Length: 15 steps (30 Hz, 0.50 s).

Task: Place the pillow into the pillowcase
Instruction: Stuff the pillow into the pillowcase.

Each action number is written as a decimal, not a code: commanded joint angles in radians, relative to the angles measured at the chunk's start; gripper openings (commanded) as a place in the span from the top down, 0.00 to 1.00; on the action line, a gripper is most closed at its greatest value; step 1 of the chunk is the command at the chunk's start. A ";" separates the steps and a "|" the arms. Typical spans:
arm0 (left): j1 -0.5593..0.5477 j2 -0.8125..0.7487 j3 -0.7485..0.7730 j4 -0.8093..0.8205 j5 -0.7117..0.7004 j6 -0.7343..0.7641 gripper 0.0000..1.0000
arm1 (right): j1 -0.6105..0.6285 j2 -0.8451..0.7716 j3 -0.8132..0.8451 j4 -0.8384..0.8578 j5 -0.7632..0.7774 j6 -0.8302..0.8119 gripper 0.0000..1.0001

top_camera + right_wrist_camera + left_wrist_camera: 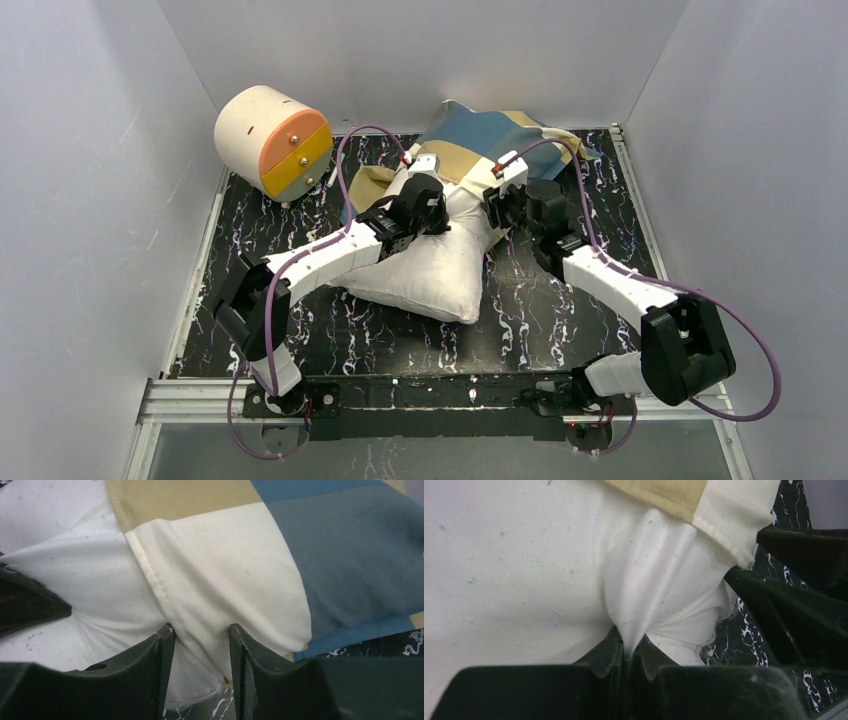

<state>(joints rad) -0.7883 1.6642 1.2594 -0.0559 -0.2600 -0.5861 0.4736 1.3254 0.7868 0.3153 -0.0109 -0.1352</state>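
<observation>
Looking down from the top camera, I see the pillow (430, 270) lying mid-table, one corner pointing toward the arm bases. Its far end is tucked into the mouth of the pillowcase (490, 128), which is bunched against the back wall. The left tool (428, 205) and right tool (503, 203) flank the pillow's narrowed far end, close to each other. The black marbled table (560, 320) shows bare room near right and near left. A cream-and-orange cylinder (272, 140) fills the far left corner, apart from the cloth.

On the left wrist camera, my left tool (629, 652) is clamped tight on a pinched ridge of white pillow (514, 570) fabric, just below the tan-and-cream edge of the pillowcase (704, 505).

On the right wrist camera, my right tool (202, 645) has its jaws apart, and the stitched cream hem of the pillowcase (225, 565) runs down between them. The pillow (75, 580) bulges left of that hem. A blue patch of the pillowcase lies to the right, the table in view below it.
</observation>
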 commanded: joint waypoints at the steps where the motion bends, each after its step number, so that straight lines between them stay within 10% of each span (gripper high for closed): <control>1: 0.016 -0.028 0.032 0.026 -0.011 -0.032 1.00 | 0.015 0.025 0.060 0.114 0.091 -0.076 0.51; 6: 0.046 -0.052 0.008 0.096 -0.008 -0.140 1.00 | 0.046 0.056 0.103 0.089 0.037 -0.115 0.99; 15: 0.053 -0.015 0.094 0.007 -0.277 -0.227 1.00 | 0.093 0.000 0.162 -0.145 -0.533 -0.084 0.99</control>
<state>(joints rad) -0.7536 1.6638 1.2934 -0.0845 -0.3592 -0.7265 0.5335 1.3617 0.8890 0.2569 -0.1802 -0.2352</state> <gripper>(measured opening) 0.040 0.031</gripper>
